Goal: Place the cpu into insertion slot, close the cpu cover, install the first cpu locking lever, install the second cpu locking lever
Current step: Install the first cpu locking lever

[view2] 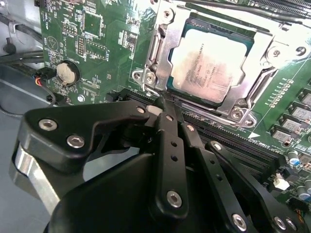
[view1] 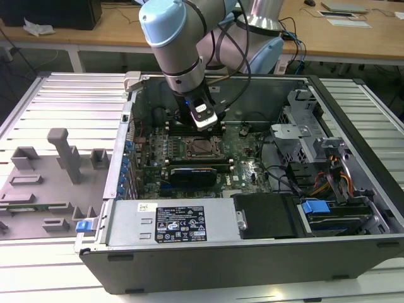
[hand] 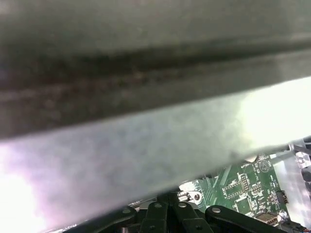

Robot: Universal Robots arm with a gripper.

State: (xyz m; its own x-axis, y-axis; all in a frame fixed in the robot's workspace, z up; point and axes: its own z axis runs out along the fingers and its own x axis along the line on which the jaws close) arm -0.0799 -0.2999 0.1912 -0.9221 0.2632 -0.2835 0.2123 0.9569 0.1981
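Note:
The cpu point(view2: 211, 63), a square chip with a dull silver top, lies flat in the insertion slot point(view1: 201, 148) on the green board. The cpu cover point(view2: 158, 51), a silver frame plate, lies down around it, and the chip shows through its window. A thin lever rod point(view2: 233, 12) runs along one side of the socket. My gripper point(view2: 163, 104) is shut, its black fingertips pressed together right at a corner of the socket frame, with nothing seen between them. In the exterior view the gripper point(view1: 206, 121) hangs just behind the socket inside the case.
Black memory slots point(view2: 228, 141) run beside the socket, and a coin battery point(view2: 67, 73) sits further off. A dark card point(view1: 192, 173) lies in front of the socket. The power supply point(view1: 180, 224), drive bays point(view1: 315, 208) and case walls point(view1: 208, 265) hem the board in. Grey fixtures point(view1: 63, 151) stand outside.

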